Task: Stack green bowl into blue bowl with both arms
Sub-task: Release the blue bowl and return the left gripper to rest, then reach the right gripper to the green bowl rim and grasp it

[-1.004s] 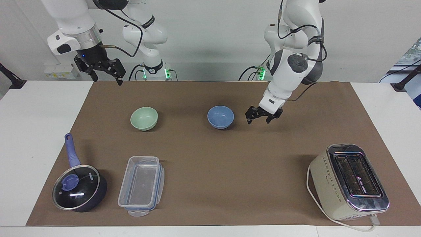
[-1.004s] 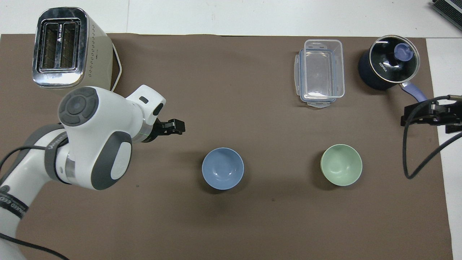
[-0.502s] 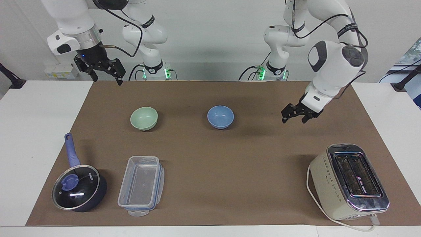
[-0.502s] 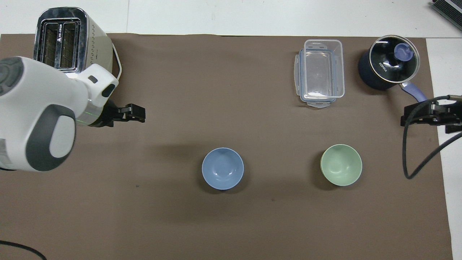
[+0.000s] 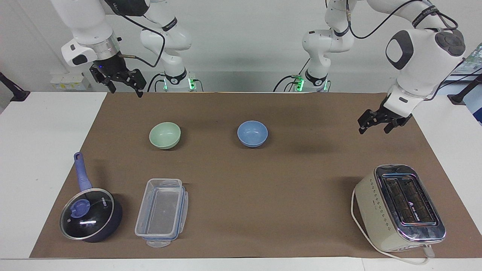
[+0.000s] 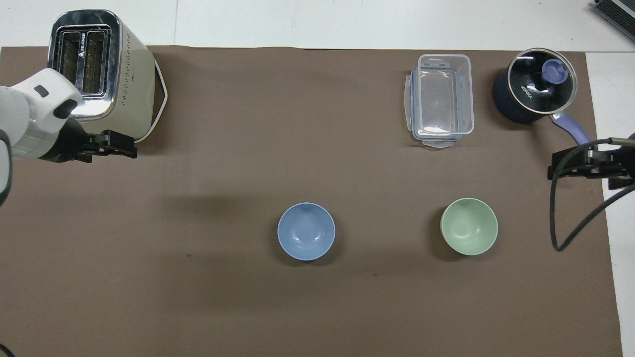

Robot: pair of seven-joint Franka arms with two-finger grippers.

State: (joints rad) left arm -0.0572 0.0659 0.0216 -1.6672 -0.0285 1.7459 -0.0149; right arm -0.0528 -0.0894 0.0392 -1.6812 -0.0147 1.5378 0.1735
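Note:
The pale green bowl (image 5: 165, 135) (image 6: 469, 233) and the blue bowl (image 5: 252, 133) (image 6: 306, 231) stand upright and apart on the brown mat, side by side, the green one toward the right arm's end. My left gripper (image 5: 374, 128) (image 6: 130, 148) hangs open and empty over the mat near the left arm's end, well away from the blue bowl. Over the mat's corner at the right arm's end, my right gripper (image 5: 126, 92) (image 6: 558, 171) is raised, open and holding nothing.
Farther from the robots than the bowls stand a cream toaster (image 5: 399, 207) (image 6: 94, 64) at the left arm's end, a clear plastic container (image 5: 162, 212) (image 6: 441, 99), and a dark lidded saucepan (image 5: 90, 214) (image 6: 533, 91) at the right arm's end.
My left gripper has swung from beside the blue bowl out toward the left arm's end of the table, staying open. The right gripper shifted only slightly. Neither bowl has moved.

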